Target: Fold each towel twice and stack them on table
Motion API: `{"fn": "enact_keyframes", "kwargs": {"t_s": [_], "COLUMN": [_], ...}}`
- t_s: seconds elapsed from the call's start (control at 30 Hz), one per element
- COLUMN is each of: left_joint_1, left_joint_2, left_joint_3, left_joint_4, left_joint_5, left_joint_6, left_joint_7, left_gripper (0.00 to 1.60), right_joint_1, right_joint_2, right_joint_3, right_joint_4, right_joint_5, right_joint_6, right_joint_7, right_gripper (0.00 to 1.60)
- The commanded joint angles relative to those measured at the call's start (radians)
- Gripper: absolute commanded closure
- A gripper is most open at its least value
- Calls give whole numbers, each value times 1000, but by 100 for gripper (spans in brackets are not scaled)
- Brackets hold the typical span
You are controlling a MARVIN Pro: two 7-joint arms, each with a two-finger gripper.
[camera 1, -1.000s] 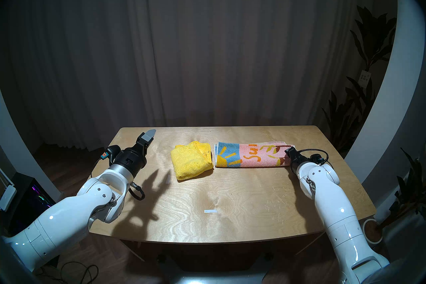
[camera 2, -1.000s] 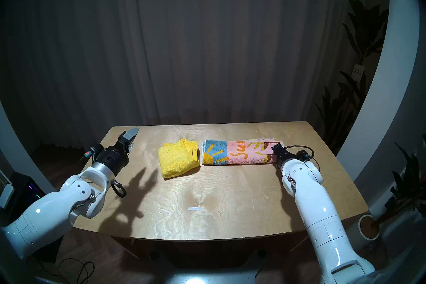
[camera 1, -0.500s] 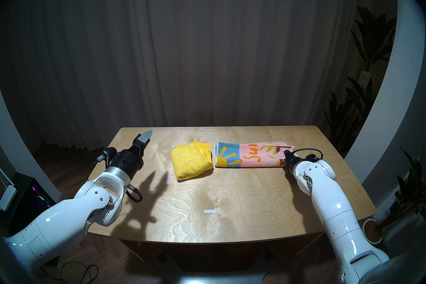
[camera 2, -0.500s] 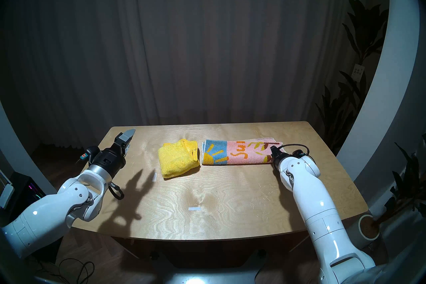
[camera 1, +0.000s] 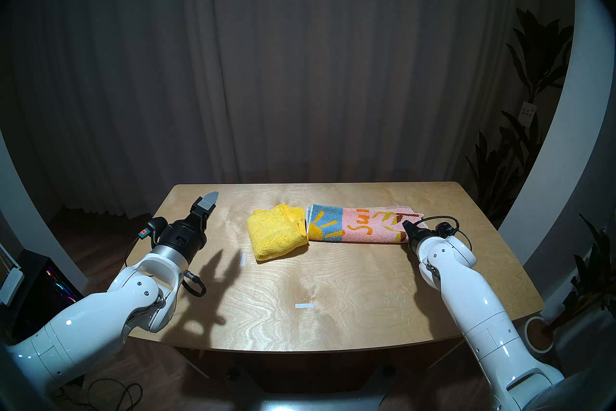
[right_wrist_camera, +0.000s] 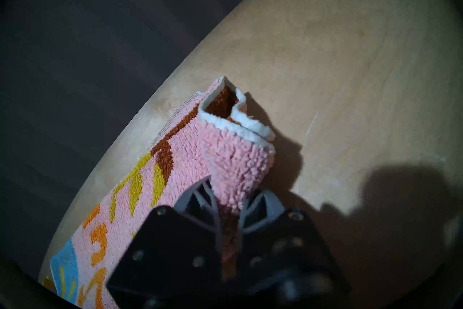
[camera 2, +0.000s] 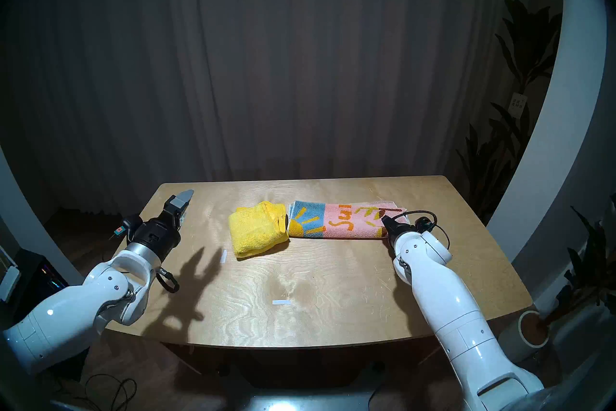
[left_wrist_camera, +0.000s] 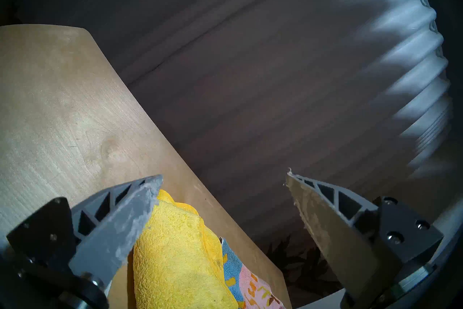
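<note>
Right gripper (right_wrist_camera: 226,203): clamped on the right end of the pink towel (camera 1: 360,227)
Left gripper (left_wrist_camera: 223,198): jaws apart, empty, above the table's (camera 1: 333,283) left side
Pink towel: folded long, far right, touching the yellow towel (camera 1: 275,233)
Yellow towel: folded, far centre

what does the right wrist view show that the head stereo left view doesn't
Only the right wrist view shows the right gripper shut on the end of the pink terry towel with the blue band, the pile bunched between its fingers and the white-edged corner curled open.

Only the head stereo left view shows the bright yellow folded terry towel, the open left gripper held apart from it, and the pink towel's blue end touching the yellow one.

Both show the pink towel and the light plywood table.
</note>
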Motion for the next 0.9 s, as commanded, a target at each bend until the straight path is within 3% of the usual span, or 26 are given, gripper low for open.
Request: {"fn": "enact_keyframes", "kwargs": {"t_s": [0.0,0.17,0.3,0.67,0.87], "left_joint_1": [5,12,19,74,110], "left_joint_2": [-3,-3,-6,-4,-7], "left_joint_3": [-24,-30,-34,-68,-90], "left_joint_4": [-11,-9,-8,-4,-13], "left_joint_5": [-16,-31,-42,-84,-105], "left_joint_6": [-20,-27,-37,-90,-125], "left_joint_7": [-10,-16,-18,-22,-34], "left_gripper": [0,0,0,0,0], "right_joint_1": [-34,-21,-4,66,129], "right_joint_2": [85,136,179,289,318], "right_joint_3": [-3,-15,-67,-300,-401], "right_joint_4": [-83,-110,-123,-196,-204], "right_joint_5": [-111,-167,-244,-559,-727], "right_joint_6": [-48,-28,-7,83,134], "right_joint_7": [8,23,53,133,186], "right_gripper": [160,160,160,160,160]}}
